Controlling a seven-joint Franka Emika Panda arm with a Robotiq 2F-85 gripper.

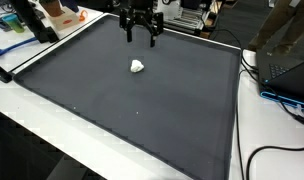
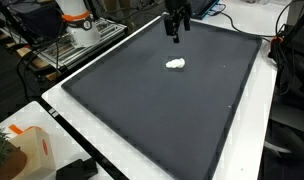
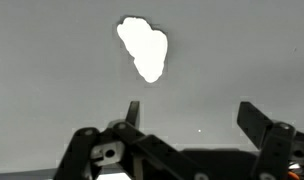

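We're seeing the mat point(image 1: 142, 110) as matt dark grey, looking like fabric or rubber. The white lump point(image 3: 144, 48) is looking soft, crumpled, unglossy; cloth or paper, we're not telling which. The claw point(image 3: 188, 108) is showing matt black parts. The table point(image 1: 22, 130) is looking smooth white.

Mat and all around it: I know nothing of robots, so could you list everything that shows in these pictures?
lump: one, white, on the mat, apart from the gripper
mat: one, dark grey, covering most of the table
table: one, white, under the mat
rack: one, light grey metal, beside the table in an exterior view
box: one, tan and orange, on a table corner in an exterior view
gripper: one, black, open and empty, above the mat near its far edge
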